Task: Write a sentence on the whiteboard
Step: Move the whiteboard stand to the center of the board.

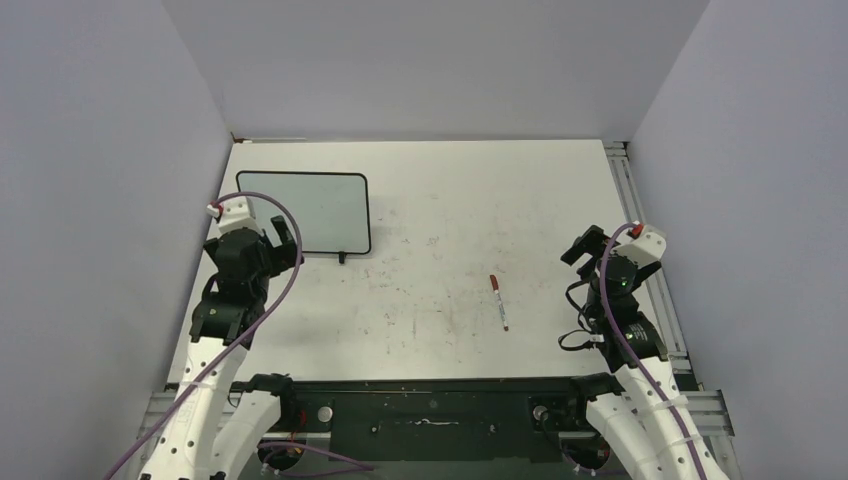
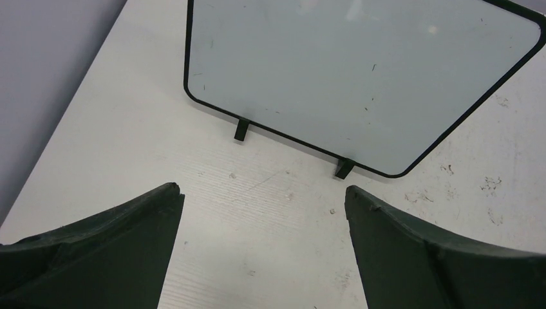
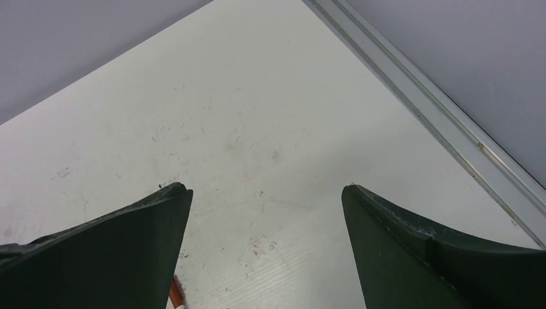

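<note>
Whiteboard (image 1: 300,210) sits blank at the far left of the table (image 1: 440,190), just ahead of the wide-open, empty left gripper (image 2: 263,190), so the equally wide, empty right gripper (image 3: 265,190) should first straddle the marker (image 1: 499,301) lying mid-table and pinch its barrel squarely.

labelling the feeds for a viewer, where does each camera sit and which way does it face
top: fixed above and behind the arms, looking down on the table; both arms, left claw and right claw show
left wrist: on the left arm, facing forward and down at the whiteboard; its open claw frames the bottom
right wrist: on the right arm, facing the table and side rail; its open claw frames the bottom
shared: whiteboard in top and left wrist; pen in top and right wrist
</note>
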